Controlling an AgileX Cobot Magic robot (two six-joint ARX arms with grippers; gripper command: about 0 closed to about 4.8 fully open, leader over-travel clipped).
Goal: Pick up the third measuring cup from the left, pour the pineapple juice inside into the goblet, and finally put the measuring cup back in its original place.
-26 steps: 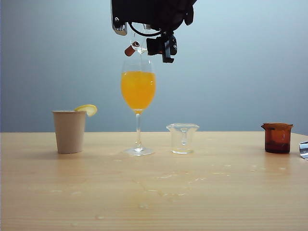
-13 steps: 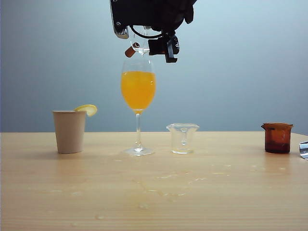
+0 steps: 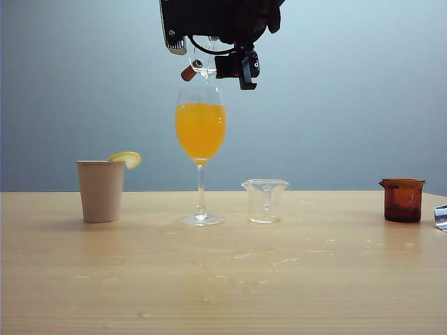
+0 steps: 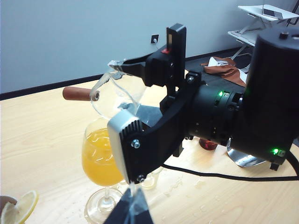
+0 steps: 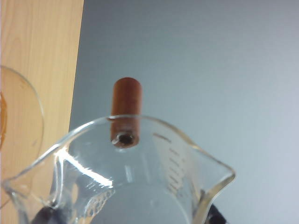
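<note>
- Exterior view: I see the right gripper (image 3: 209, 66) high above the tabletop, directly over the goblet (image 3: 200, 132), clasping the third measuring cup (image 3: 202, 68). The cup lies tipped on its side, its brown handle (image 3: 188, 73) pointing toward the left edge.
- The goblet stands left of the tabletop's middle, its bowl more than half full of orange-yellow juice (image 3: 200, 129). I see no stream falling; I judge the pour finished or nearly so.
- The vacant spot I take for the cup's home lies between the clear flared cup (image 3: 265, 200) and the amber cup (image 3: 403, 199) near the right edge. Open room there looks ample; the return runs rightward and down, clear of the goblet rim.
- The paper cup (image 3: 100, 190) with lemon slice (image 3: 126, 158) sits toward the left edge, out of the way.
- Left wrist view: the right arm's jaws clamp the cup's wall above the goblet. The left gripper itself I cannot judge.
- Right wrist view: the cup's interior looks empty, spout and handle plain.
</note>
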